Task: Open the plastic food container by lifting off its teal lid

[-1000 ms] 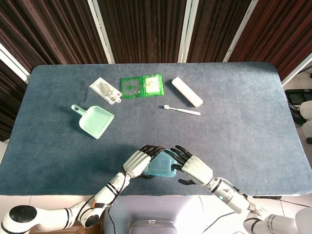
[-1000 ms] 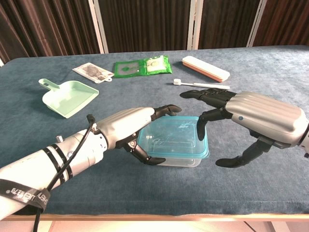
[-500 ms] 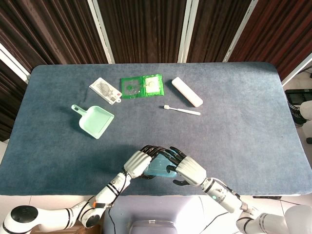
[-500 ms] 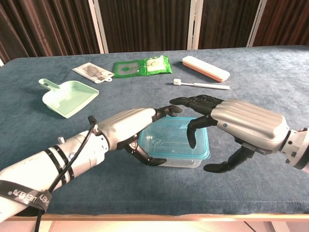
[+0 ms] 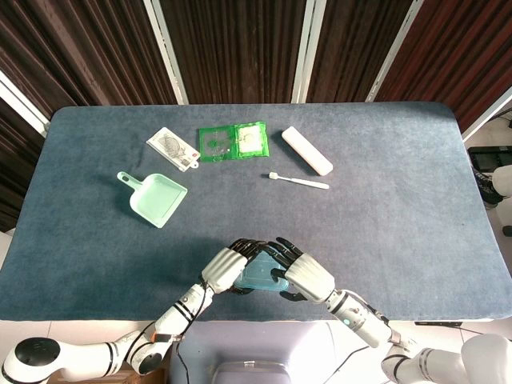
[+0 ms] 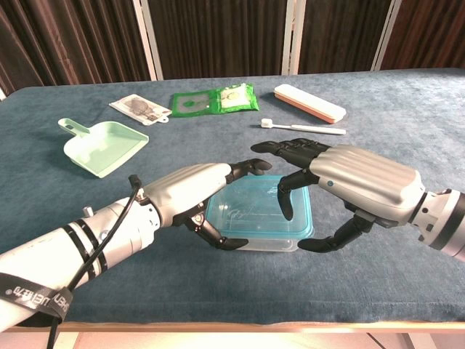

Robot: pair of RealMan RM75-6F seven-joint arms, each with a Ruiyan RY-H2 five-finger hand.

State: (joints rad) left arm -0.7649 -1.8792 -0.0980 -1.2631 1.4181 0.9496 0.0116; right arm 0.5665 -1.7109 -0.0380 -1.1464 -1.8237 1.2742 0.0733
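Note:
The clear plastic container [image 6: 251,236] with its teal lid [image 6: 254,211] stands near the table's front edge, and the lid [image 5: 258,276] lies flat on it. My left hand [image 6: 190,190] grips the container's left end, thumb against the front wall and fingers arched over the far edge. My right hand [image 6: 356,183] straddles the right end with its fingers apart. Its fingertips [image 6: 285,211] hover just over the lid and its thumb reaches the front right corner. Seen from the head camera, the left hand [image 5: 226,268] and right hand [image 5: 308,276] cover both ends of the container.
A mint dustpan [image 6: 102,147] lies to the left. Further back are a card packet [image 6: 139,109], a green packet [image 6: 214,99], a white case [image 6: 309,102] and a toothbrush [image 6: 301,128]. The blue table cover [image 6: 407,116] runs to the front edge just below the hands.
My right hand has moved slightly left, further over the container's right end, with fingers above the lid and thumb at the front corner. The left hand and container stayed put.

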